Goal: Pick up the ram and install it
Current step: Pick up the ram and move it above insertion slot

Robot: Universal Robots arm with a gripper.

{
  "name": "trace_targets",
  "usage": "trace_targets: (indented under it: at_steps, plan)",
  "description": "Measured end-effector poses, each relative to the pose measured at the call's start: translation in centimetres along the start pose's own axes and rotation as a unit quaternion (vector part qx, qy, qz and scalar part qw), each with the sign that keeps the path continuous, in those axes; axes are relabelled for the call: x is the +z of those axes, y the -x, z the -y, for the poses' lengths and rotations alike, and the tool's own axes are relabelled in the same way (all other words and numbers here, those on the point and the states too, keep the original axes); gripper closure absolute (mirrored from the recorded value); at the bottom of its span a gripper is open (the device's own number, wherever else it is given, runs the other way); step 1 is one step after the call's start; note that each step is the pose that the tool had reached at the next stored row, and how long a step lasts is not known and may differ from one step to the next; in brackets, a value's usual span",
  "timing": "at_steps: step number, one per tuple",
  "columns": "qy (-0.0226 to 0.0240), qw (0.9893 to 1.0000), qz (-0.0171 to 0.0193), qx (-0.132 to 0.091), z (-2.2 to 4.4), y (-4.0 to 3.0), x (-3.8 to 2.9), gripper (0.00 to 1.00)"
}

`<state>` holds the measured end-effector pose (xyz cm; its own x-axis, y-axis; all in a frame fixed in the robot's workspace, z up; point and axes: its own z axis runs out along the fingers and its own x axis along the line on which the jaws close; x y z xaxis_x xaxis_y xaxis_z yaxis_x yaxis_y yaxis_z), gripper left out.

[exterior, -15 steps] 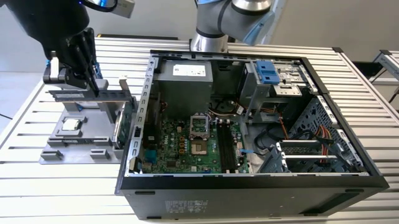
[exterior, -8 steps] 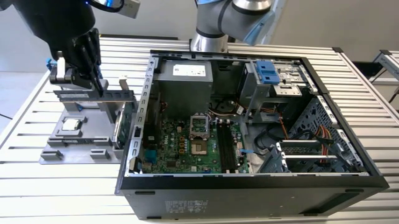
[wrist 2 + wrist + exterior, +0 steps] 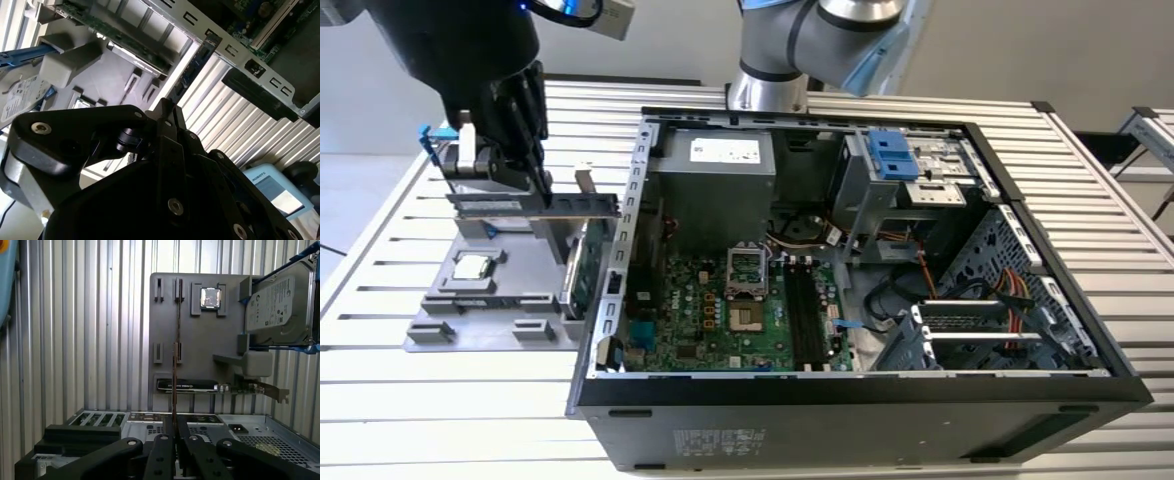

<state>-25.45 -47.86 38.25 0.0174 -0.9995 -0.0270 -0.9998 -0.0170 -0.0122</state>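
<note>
We hold the ram over its holder plate

We see the black gripper (image 3: 518,192) clamped on the long thin green ram stick (image 3: 580,206), held level above the grey holder plate (image 3: 507,292) on the slatted metal bench (image 3: 374,320), just beside the open black computer case (image 3: 854,425). The exterior view shows the stick's flat side, while the first wrist view shows it edge-on.

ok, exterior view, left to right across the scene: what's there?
CPU → expansion card → motherboard socket → memory slots → drive cage. Ram, held in the end effector, spans CPU to card, so left out.
</note>
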Motion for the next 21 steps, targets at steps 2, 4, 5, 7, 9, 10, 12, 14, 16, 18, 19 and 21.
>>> trace_targets:
  at_steps: [2,4,5,7,9,10,12,14,16,18,19,21]
  plan:
    - [0.0000,1.0000,0.0000,0.000,0.22,0.00,0.00,1.00]
    - [0.0000,1.0000,0.0001,0.000,0.45,-0.01,0.01,1.00]
    - [0.0000,1.0000,0.0000,0.000,0.57,-0.01,0.01,1.00]
    - [0.0000,1.0000,0.0000,0.000,0.82,-0.01,0.01,1.00]
    - [0.0000,1.0000,0.0000,0.000,1.07,-0.02,0.01,1.00]
    - [0.0000,1.0000,0.0000,0.000,1.20,-0.02,0.01,1.00]
    - [0.0000,1.0000,0.0000,0.000,1.45,-0.02,0.02,1.00]
    - [0.0000,1.0000,0.0000,0.000,1.69,-0.03,0.02,1.00]
    - [0.0000,1.0000,0.0000,0.000,1.95,-0.03,0.03,1.00]
    - [0.0000,1.0000,0.0000,0.000,2.19,-0.04,0.03,1.00]
    - [0.0000,1.0000,0.0000,0.000,2.32,-0.04,0.03,1.00]
    - [0.0000,1.0000,0.0000,0.000,2.57,-0.04,0.03,1.00]
